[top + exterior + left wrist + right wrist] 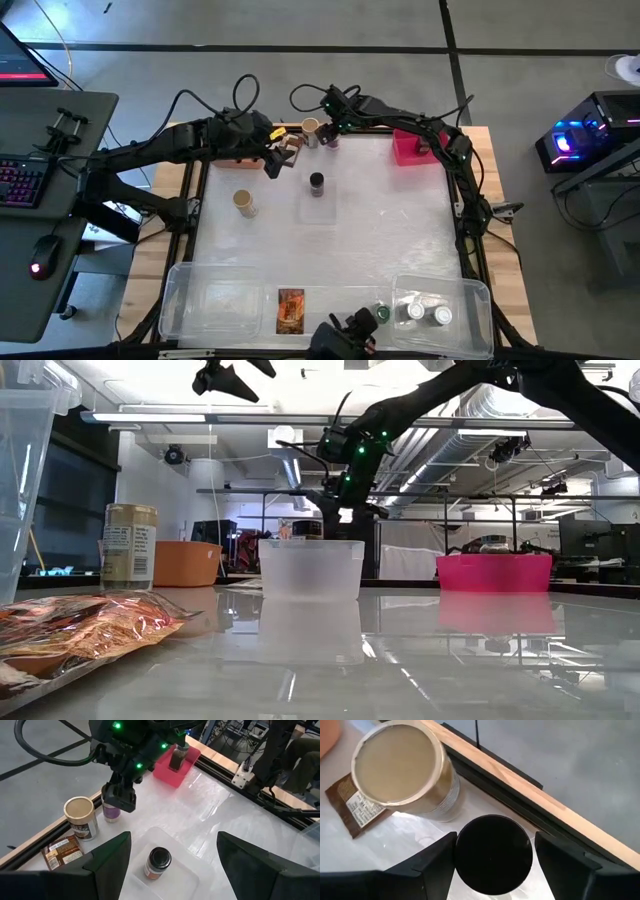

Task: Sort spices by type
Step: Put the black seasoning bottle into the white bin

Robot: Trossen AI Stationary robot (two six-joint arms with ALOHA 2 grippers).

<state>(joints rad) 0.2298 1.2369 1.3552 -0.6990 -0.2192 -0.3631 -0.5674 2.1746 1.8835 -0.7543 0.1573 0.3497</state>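
A purple-labelled spice jar with a dark cap (492,852) stands by the table's far edge. My right gripper (330,136) is open and points steeply down over it, one finger on each side of the cap. Beside it stand a tan-capped jar (400,765) and a flat brown packet (355,807). My left gripper (174,840) hangs open and empty above a dark-capped jar (158,862), which stands in a small clear tub (192,875). Another tan-capped jar (243,203) stands at mid-left. My right gripper's fingers (437,862) come from above and stand close on either side of the dark cap's rim (460,847). I cannot tell whether they touch it. The jar stands upright on the table.
The pink bin (408,150) at the far right holds a dark-capped jar (178,756). An orange bin (187,563) sits at the far left. Between large clear tubs (200,300) along the near edge are an orange packet (290,310) and a green-capped jar (382,314); the right tub holds two white-capped jars (428,314).
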